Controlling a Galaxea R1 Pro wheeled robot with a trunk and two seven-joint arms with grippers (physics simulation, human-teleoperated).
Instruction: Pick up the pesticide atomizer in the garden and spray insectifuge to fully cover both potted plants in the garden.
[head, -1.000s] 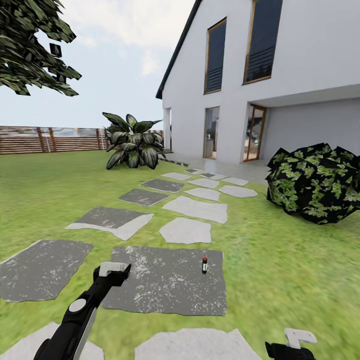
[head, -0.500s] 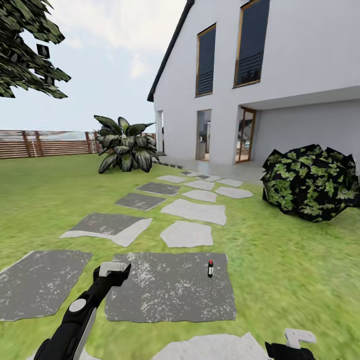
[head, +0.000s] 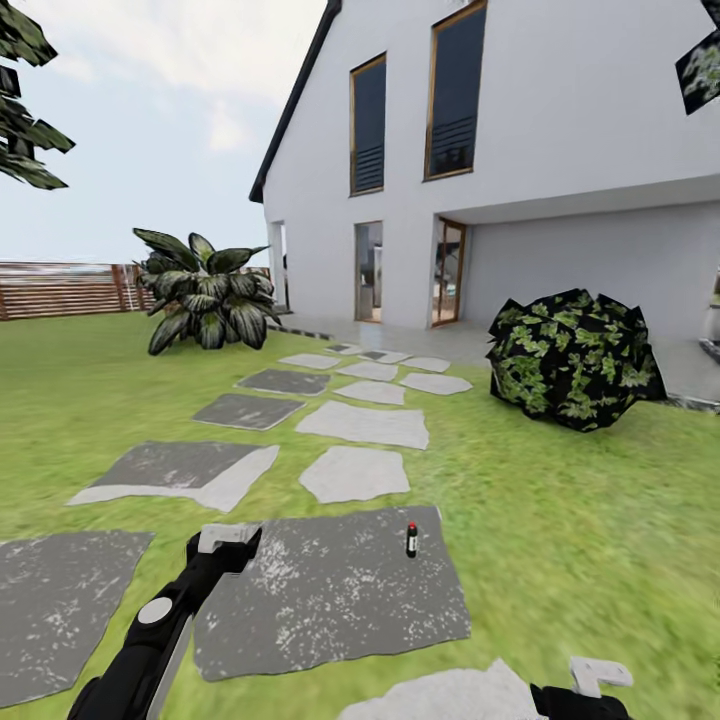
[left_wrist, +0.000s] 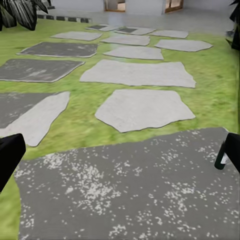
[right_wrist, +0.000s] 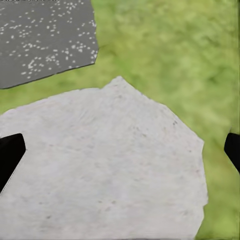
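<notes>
The left tool (head: 228, 541) hangs empty with jaws wide; the right tool (head: 597, 677) likewise, apparently. The pesticide atomizer (head: 411, 539) stands upright on a dark stepping stone (head: 330, 590), well apart from both. Risk: a slim, upright bottle topples if a finger clips it during approach. It appears dark with a reddish cap, though small and blurred.

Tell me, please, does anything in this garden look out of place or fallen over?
One thing stands out: the pesticide atomizer stands alone and upright on a dark stepping stone in the lawn, far from any shelf or table. It has not tipped or spilled. Nothing else looks damaged or askew.
</notes>
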